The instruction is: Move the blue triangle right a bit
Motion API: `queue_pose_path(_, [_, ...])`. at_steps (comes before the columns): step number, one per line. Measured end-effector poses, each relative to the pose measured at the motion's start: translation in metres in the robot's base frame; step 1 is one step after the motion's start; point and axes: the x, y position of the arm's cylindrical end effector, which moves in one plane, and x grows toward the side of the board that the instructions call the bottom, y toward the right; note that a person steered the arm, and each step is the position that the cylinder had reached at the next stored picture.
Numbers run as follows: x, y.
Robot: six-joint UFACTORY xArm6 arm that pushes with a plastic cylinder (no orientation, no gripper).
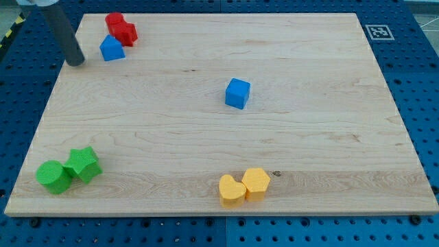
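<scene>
Eight blocks — two red (121, 28), two blue (237, 93), two green (69, 169), two yellow (244, 186).

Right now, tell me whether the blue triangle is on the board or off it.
On. The blue triangle sits on the board near its top-left corner, touching the red block, with my tip just left of it.

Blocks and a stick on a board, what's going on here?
A robot arm is pushing blocks around a wooden board with a dark rod. My tip sits near the view's top left, just left of the blue triangle and not quite touching it. It looks ready to nudge that block to the right. A red block sits right against the triangle's upper side. The blue cube is alone in the middle, two green blocks are at the bottom left, and two yellow blocks are at the bottom.
</scene>
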Motion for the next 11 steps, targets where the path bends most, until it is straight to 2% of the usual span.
queue_pose_path(2, [-0.051, -0.007])
queue_pose_path(9, [-0.026, 0.068])
queue_pose_path(11, [0.000, 0.138])
